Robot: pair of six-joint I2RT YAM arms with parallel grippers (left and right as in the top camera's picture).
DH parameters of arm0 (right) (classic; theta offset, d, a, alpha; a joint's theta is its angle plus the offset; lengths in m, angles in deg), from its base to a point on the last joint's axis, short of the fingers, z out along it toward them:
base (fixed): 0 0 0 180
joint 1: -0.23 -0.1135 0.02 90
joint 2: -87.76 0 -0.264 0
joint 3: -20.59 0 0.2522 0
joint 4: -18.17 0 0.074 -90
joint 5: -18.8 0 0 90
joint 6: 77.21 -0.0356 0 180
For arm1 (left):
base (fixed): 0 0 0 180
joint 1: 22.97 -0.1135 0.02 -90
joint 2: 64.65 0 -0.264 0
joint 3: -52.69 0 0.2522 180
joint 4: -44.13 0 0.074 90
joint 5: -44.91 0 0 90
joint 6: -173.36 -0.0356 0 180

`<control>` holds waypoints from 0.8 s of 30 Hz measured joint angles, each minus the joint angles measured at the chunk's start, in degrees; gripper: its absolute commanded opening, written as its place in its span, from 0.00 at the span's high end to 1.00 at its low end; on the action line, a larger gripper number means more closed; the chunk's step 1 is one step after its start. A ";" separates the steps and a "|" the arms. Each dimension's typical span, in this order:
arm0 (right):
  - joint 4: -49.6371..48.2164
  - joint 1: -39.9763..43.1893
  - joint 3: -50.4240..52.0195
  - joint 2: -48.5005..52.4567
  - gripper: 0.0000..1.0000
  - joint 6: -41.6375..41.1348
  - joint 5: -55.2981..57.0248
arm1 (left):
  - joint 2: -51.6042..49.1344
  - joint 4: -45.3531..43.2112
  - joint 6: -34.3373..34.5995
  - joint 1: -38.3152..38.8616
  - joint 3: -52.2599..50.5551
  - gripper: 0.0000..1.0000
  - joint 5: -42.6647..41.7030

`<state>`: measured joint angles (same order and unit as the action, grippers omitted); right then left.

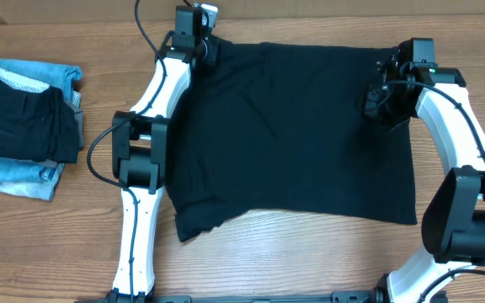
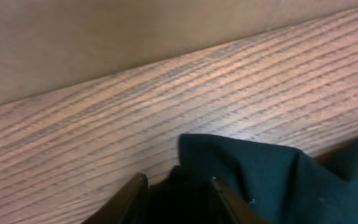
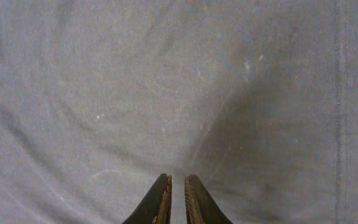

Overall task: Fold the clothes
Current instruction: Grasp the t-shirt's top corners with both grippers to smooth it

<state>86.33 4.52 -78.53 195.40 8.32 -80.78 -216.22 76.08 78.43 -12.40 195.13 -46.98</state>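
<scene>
- Inspecting the black T-shirt (image 1: 293,135), I find it spread mostly flat on the counter (image 1: 310,261), filling the middle ground between the two arms, with its near left corner rumpled and turned under.
- Handling, in my judgement: the cloth is thin, soft and light. It will drape and sag from any point of hold, wrinkle readily, and drag along the wood grain instead of sliding as a sheet. It is not fragile.
- Where to hold, in my judgement: at corners and seamed edges, one per arm, since the garment is far wider than either pincer. A pinch in mid-panel would only raise a tent of fabric.
- The left pincer (image 2: 176,183) sits at the far left corner of the garment. Its fingers (image 2: 132,196) stand a modest way apart with a bunch of black cloth packed between them and a peak of fabric rising just ahead. I judge it closed on that bunch.
- The right pincer (image 3: 178,180) is over the right side of the garment, inside the edge and towards the far end. Its jaws are closed to a sliver and creases run in towards the tips. I judge it holds nothing and is above the cloth.
- A pile of denim and dark garments (image 1: 23,118) lies well apart at the left.
</scene>
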 measured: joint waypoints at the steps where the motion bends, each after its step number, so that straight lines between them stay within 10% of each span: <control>1: -0.15 0.00 0.11 0.00 0.96 0.09 0.04 | 0.00 0.00 0.00 -0.17 0.00 0.75 0.00; 6: -8.35 0.00 5.77 0.00 0.96 -0.02 0.15 | -0.13 -0.33 0.00 -0.17 0.00 0.95 -1.01; 13: -19.04 0.00 14.21 0.00 0.96 0.00 0.17 | -0.24 -0.46 0.90 -0.20 0.00 0.81 -4.63; 24: -18.40 0.00 14.29 0.00 0.94 -0.02 0.17 | 2.14 29.73 3.26 -0.17 2.99 0.88 -3.45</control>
<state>67.92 4.52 -64.24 195.40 8.30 -80.61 -214.08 105.81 81.69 -12.58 198.13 -50.43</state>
